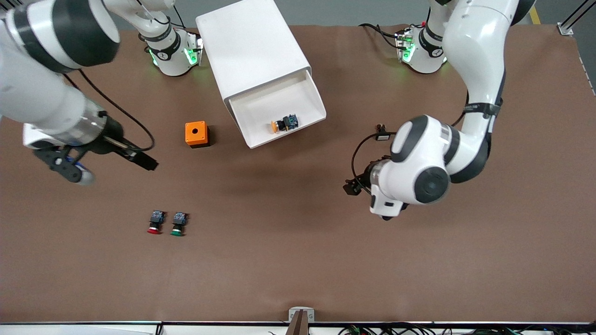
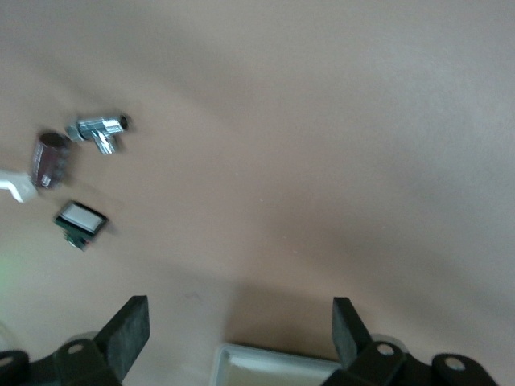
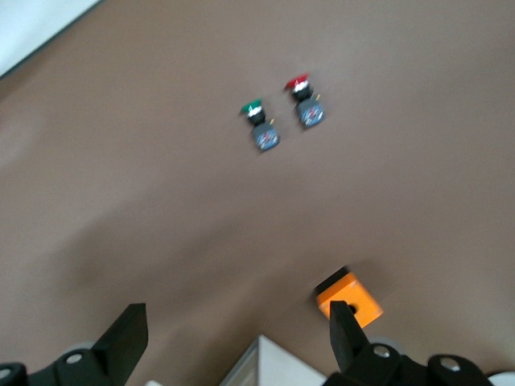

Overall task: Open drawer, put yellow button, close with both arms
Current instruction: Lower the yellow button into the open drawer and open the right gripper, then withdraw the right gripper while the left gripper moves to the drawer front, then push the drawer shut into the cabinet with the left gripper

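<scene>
Brown table (image 1: 288,260), yellow button (image 1: 284,123) in open drawer (image 1: 260,104) upper centre, left gripper (image 2: 240,334) and right gripper (image 3: 238,338) with jaws apart, both empty.

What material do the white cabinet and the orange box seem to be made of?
Cabinet: probably smooth plastic, given its uniform matte white and rounded edges; painted metal is possible. Orange box: likely moulded plastic, with an even bright colour, a black base and a round hole on top.

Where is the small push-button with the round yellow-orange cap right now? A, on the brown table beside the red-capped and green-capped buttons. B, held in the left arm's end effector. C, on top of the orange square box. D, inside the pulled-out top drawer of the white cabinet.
D: the yellow-orange capped push-button lies on the floor of the open white top drawer, with no end effector touching it.
</scene>
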